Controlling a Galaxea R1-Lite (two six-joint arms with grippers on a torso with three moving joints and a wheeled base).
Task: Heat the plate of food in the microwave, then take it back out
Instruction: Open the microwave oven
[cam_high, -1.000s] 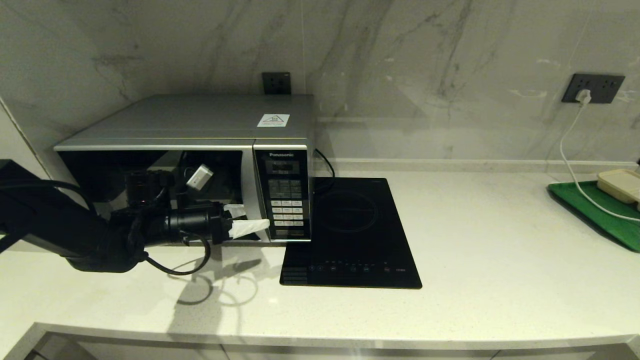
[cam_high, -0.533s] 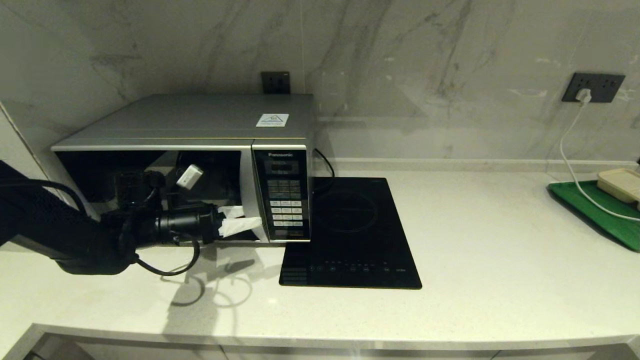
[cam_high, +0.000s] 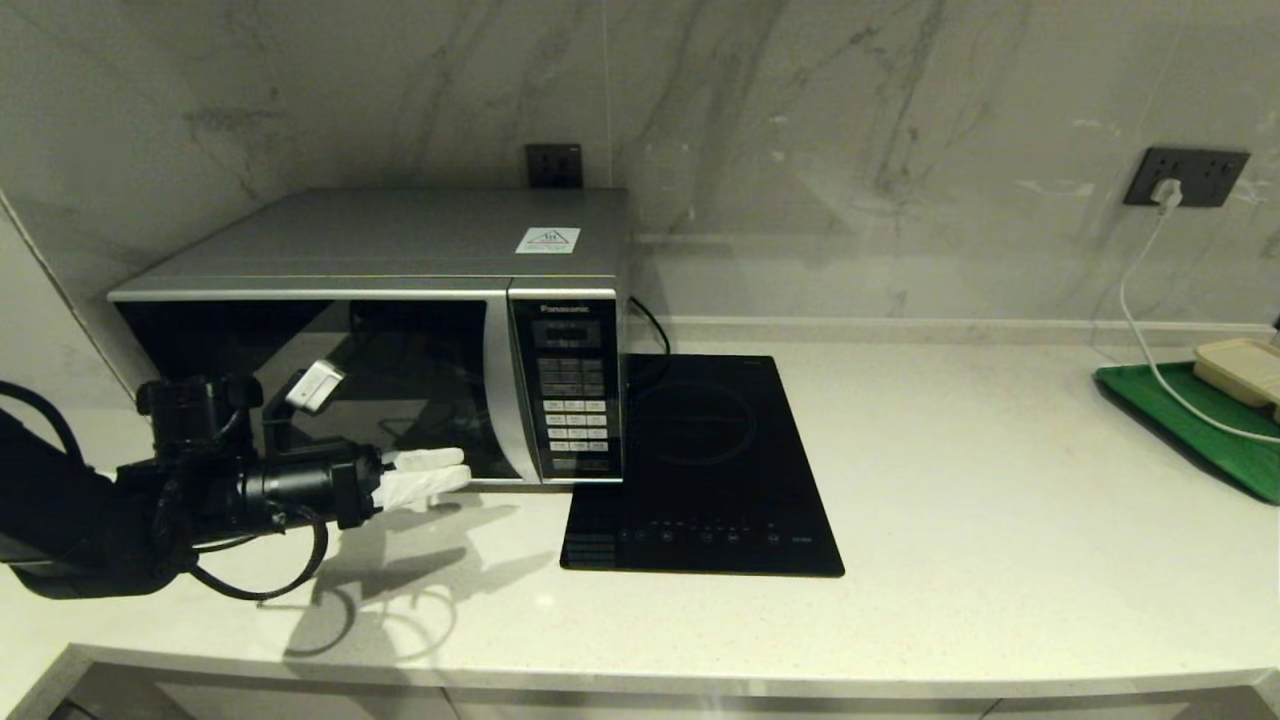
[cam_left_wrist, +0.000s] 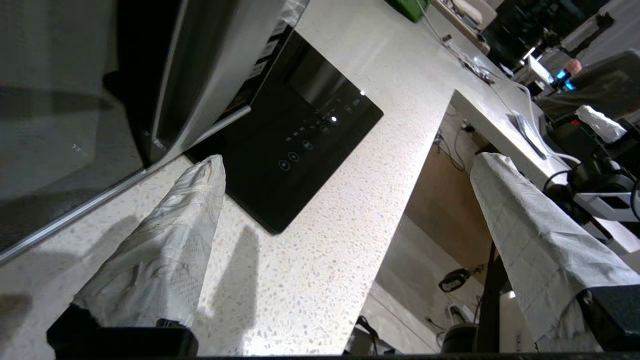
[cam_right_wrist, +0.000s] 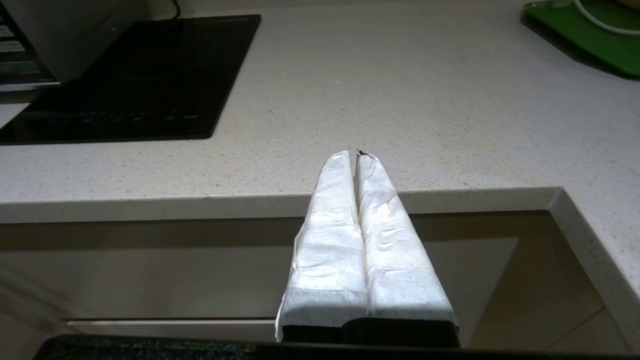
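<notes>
Microwave (cam_high: 400, 330): one unit is set at the back left of the worktop (cam_high: 950, 500), against the marble wall. The dark glass door is seen shut; the keypad panel is on its right side. Its lower front edge also shows in the left wrist view (cam_left_wrist: 150, 75).
Plate: cannot be made out in any view. Only reflections are seen in the door glass, so whether it lies inside cannot be told.
Tray (cam_high: 1190, 430): one green tray is placed at the far right of the worktop. One beige lidded box (cam_high: 1240, 368) is carried on it, and a white cable (cam_high: 1140, 300) from the wall socket is run across it. What is in the box is hidden.
Hob (cam_high: 700, 470): one flat black hob lies just beside the microwave, on its right. Nothing is set on it.
Left gripper (cam_high: 440, 472): held low in front of the door, well above the worktop, pointing toward the hob.
Left fingers (cam_left_wrist: 165, 250): two, wrapped in white, spread wide apart. Nothing is held; no contact with the door is shown.
Right gripper (cam_right_wrist: 358, 155): not seen in the head view; it is parked off the front edge of the worktop, pointing over it.
Right fingers (cam_right_wrist: 330, 230): two, wrapped in white, pressed together along their length with nothing between them.
Count: one microwave, one hob, one tray, one box, two grippers.
</notes>
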